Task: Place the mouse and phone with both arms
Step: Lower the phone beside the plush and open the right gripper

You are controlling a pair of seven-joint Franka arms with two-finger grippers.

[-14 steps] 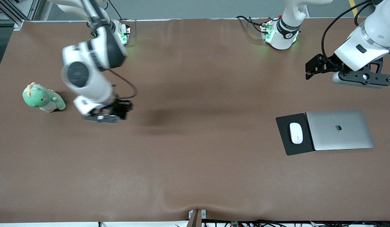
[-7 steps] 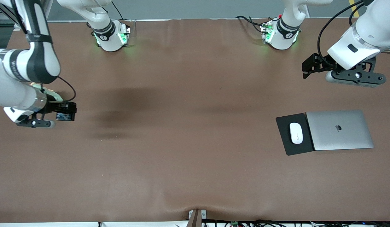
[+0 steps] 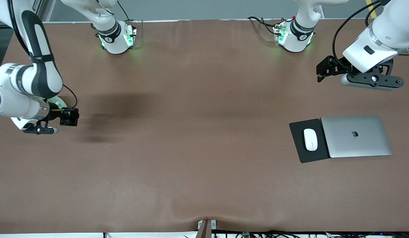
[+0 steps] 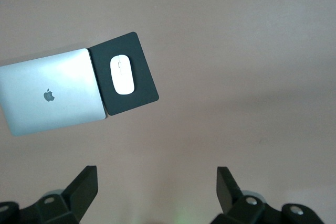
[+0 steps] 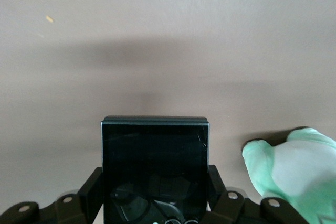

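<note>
The right gripper (image 3: 69,117) clamps the phone (image 5: 155,166) by its edges, up over the table's right-arm end beside a green toy (image 5: 294,169) (presumably carrying it somewhere). The mouse (image 3: 310,139) lies on the pad (image 3: 297,145) beside the laptop (image 3: 356,136); the left gripper (image 3: 321,71) waits above, fingers spread, empty.

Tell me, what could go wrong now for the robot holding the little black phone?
1. The right gripper is shut on the phone up in the air, gripping only its lower part, so it might slip and drop onto the table.
2. The green plush toy sits right beside that gripper, so lowering here might bump it.
3. The left gripper hangs open, up over bare table; the mouse on the mouse pad should be safe.
</note>
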